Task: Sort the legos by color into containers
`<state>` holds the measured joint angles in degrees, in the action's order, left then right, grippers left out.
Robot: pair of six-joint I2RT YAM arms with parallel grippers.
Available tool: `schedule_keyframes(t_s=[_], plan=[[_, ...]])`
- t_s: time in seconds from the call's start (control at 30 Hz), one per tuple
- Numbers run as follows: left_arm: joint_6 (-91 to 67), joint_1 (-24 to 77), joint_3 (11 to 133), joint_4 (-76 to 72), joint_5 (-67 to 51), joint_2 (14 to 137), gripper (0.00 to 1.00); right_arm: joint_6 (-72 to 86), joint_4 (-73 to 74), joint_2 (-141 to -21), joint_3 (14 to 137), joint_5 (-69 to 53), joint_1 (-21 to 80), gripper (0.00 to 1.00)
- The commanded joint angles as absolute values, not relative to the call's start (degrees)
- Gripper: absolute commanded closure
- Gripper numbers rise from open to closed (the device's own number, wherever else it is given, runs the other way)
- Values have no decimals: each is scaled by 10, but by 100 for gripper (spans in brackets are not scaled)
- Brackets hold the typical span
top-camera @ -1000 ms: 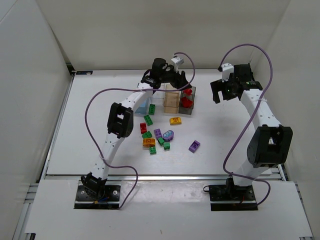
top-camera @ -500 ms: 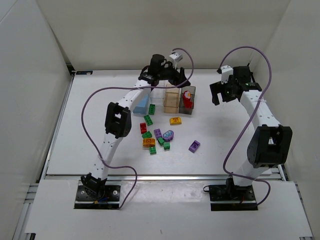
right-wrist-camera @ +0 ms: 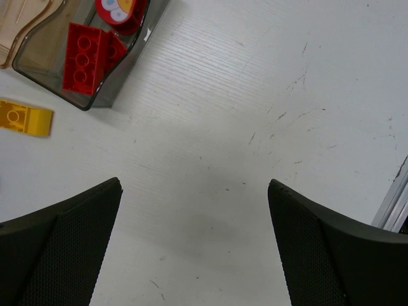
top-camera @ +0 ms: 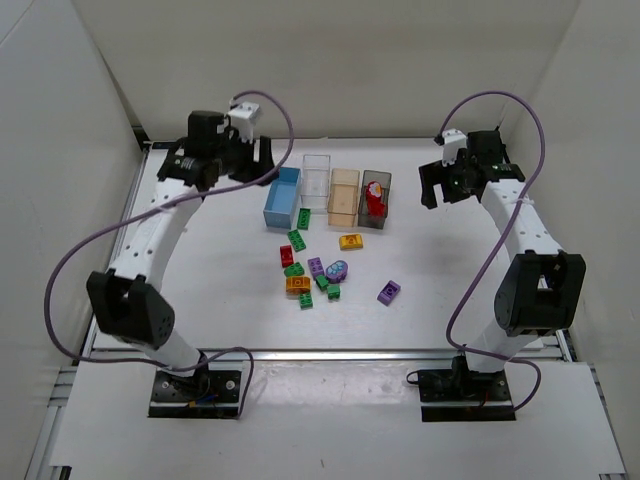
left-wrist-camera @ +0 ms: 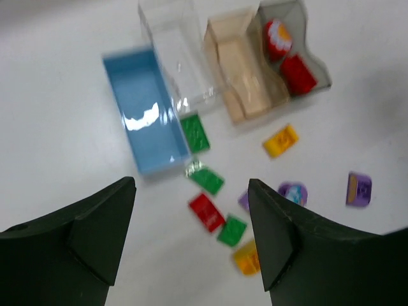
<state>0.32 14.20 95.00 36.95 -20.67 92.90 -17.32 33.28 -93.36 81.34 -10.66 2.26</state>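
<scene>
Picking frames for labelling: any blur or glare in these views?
Left wrist view: blurred all over, white glare spot inside the blue bin. Right wrist view: sharp, studs crisp on the red brick, soft shadow on the table. Top view: sharp, evenly lit.

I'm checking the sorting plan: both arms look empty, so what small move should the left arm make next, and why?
Probably lower the left gripper, jaws open and empty, toward the loose red brick. Red pieces already lie in the dark grey bin, so it likely belongs there, and it shows almost between the jaws in the wrist view.
</scene>
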Motion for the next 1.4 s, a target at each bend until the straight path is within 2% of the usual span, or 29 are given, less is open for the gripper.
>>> schedule_keyframes(t_s=[0.0, 0.13, 0.3, 0.47, 0.67, 1.0, 1.37], plan=[[-36, 173, 824, 440, -121, 872, 20, -152, 338, -929, 846, -112, 20, 2], [-106, 194, 746, 432, -75, 822, 23, -143, 344, -929, 851, -111, 20, 1], [-205, 245, 708, 399, 17, 838, 26, -142, 349, -940, 857, -113, 20, 1], [-251, 261, 733, 418, 50, 916, 26, -149, 351, -933, 853, -108, 20, 1], [-314, 293, 758, 407, 78, 983, 31, -148, 352, -920, 825, -118, 20, 1], [-345, 337, 765, 381, 81, 1031, 32, -149, 346, -918, 808, -126, 21, 1], [-349, 338, 767, 391, 116, 1051, 30, -156, 349, -914, 799, -129, 20, 1]])
